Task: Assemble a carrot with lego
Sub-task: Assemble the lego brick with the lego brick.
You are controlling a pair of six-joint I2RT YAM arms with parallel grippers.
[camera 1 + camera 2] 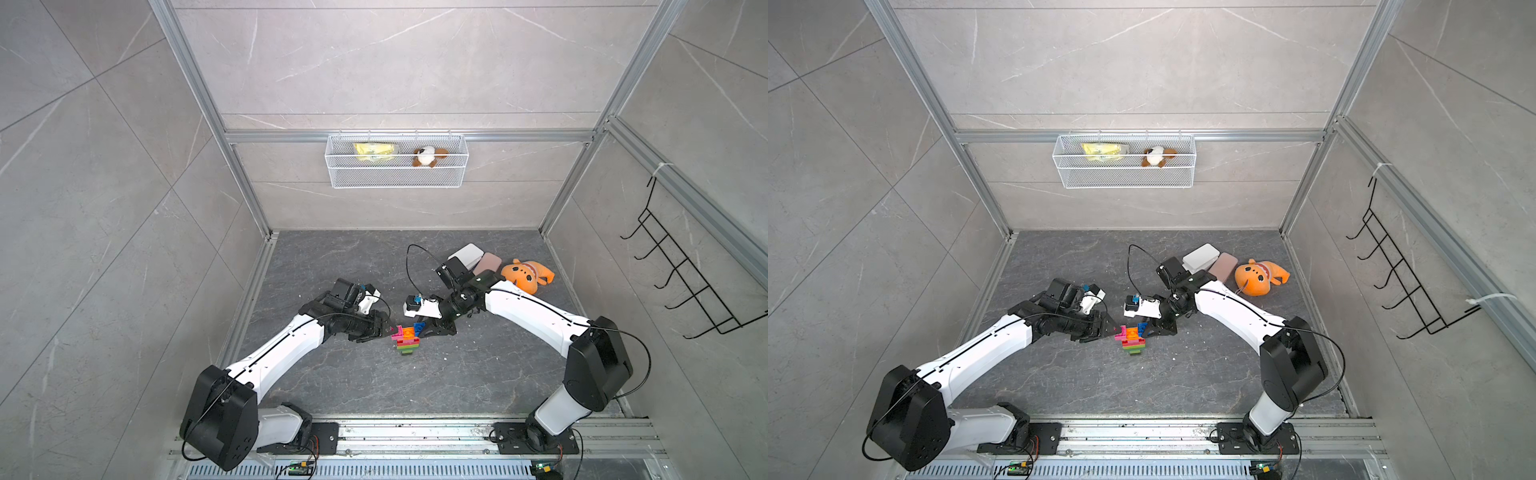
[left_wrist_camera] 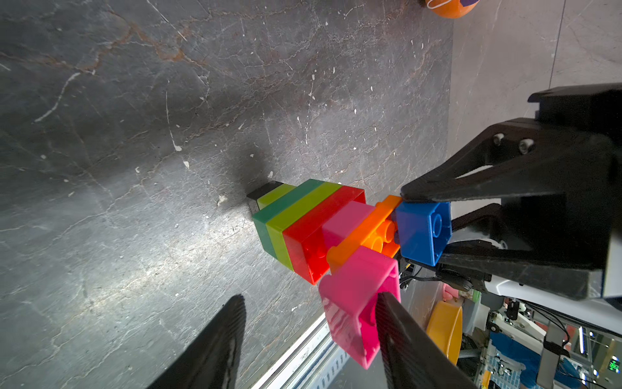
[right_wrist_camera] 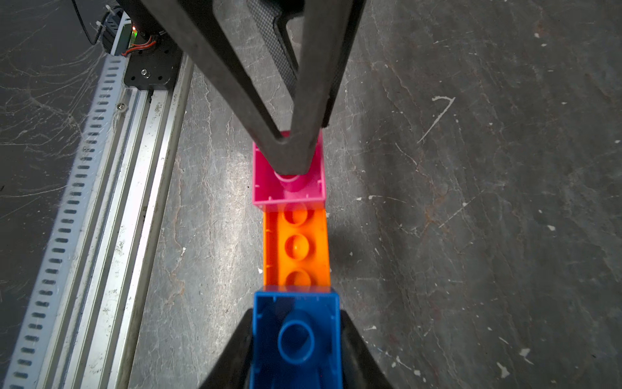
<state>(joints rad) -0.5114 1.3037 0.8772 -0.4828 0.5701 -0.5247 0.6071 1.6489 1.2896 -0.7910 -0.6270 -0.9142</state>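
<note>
Pinching the blue brick [image 3: 296, 343] at the wide end of the carrot [image 1: 408, 338], the fingers of the right gripper [image 3: 296, 323] are pressed onto it; those of the left gripper [image 2: 308, 296] are spread, one fingertip [image 2: 390, 316] lodged in the hollow of the pink brick [image 2: 353, 289]. The carrot is found between both grippers, on the middle of the floor [image 1: 353, 270]. Seating of the end pieces is judged underway; a firm inward press is called for next.

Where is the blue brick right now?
Mid-floor in both top views, the blue square plastic brick is clamped in the right end effector, against the orange rectangular brick at the wide end of the brick carrot.
</note>
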